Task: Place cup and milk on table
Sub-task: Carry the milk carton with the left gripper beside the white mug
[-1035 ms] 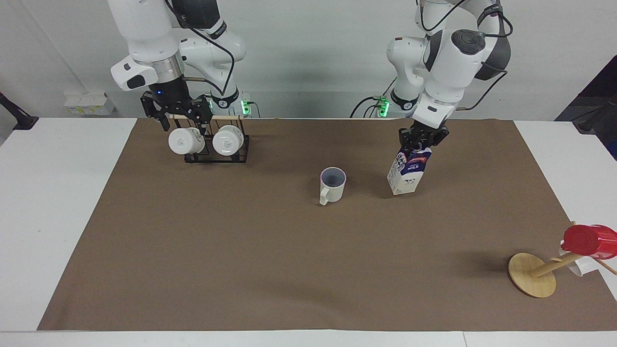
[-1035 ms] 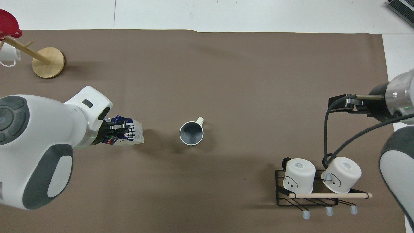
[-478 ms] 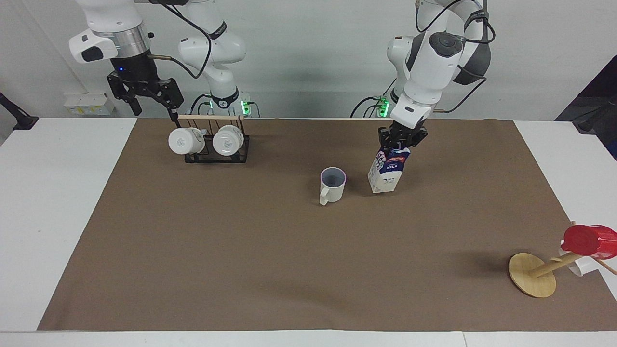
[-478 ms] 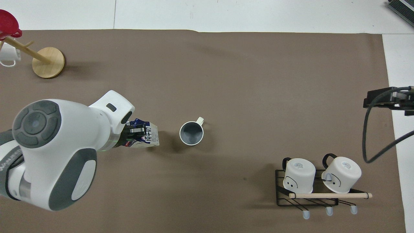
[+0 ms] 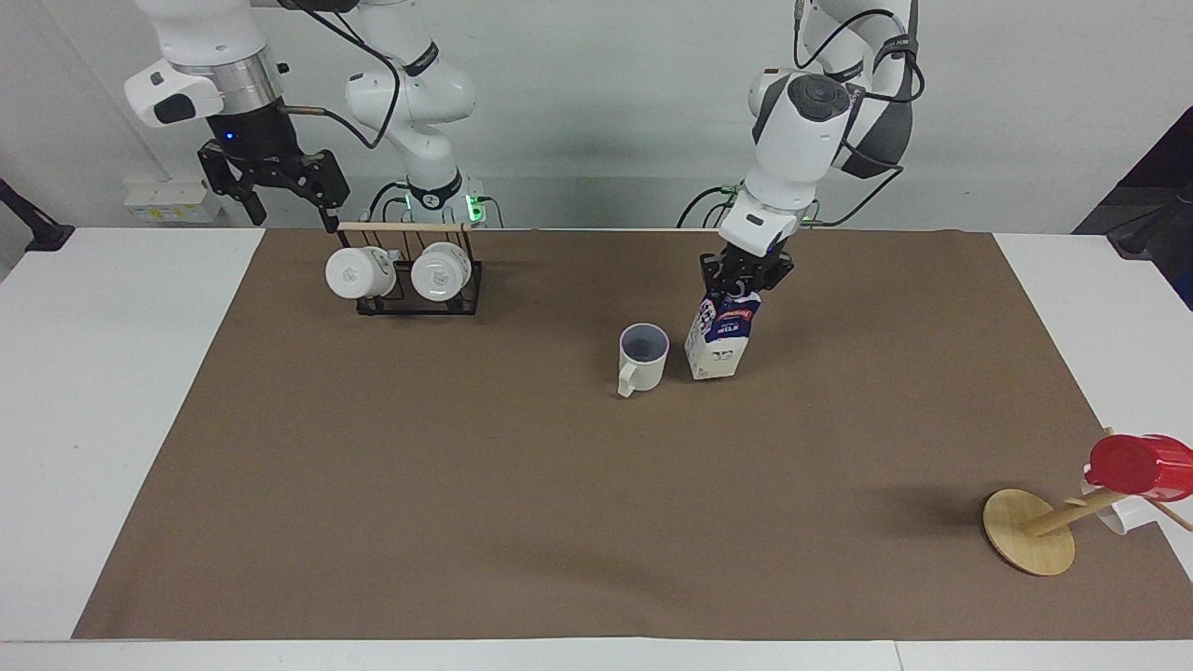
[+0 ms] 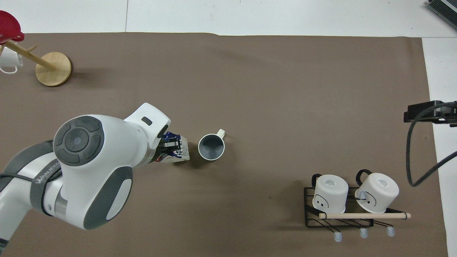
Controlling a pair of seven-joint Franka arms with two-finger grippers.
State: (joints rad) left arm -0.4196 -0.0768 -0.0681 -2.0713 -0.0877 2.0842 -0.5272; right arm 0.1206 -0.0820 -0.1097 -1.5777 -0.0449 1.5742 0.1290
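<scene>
Your left gripper (image 5: 746, 280), pinching top of small white-and-blue gable-top milk carton (image 5: 719, 335), has swung it in just beside cream-white ceramic mug (image 5: 642, 358) standing mid-mat, on the left arm's side. Carton upright; lowering and release remain. Right gripper (image 5: 276, 191), fingers spread, has lifted and waits over white tabletop (image 5: 112, 373) beside black wire mug rack (image 5: 419, 289).

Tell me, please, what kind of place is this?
Probably a robotics lab bench, not a home kitchen. Two robot arms stand at a white table under a brown mat; the left gripper holds the milk beside the cup, and the right gripper waits beside a wire mug rack.
</scene>
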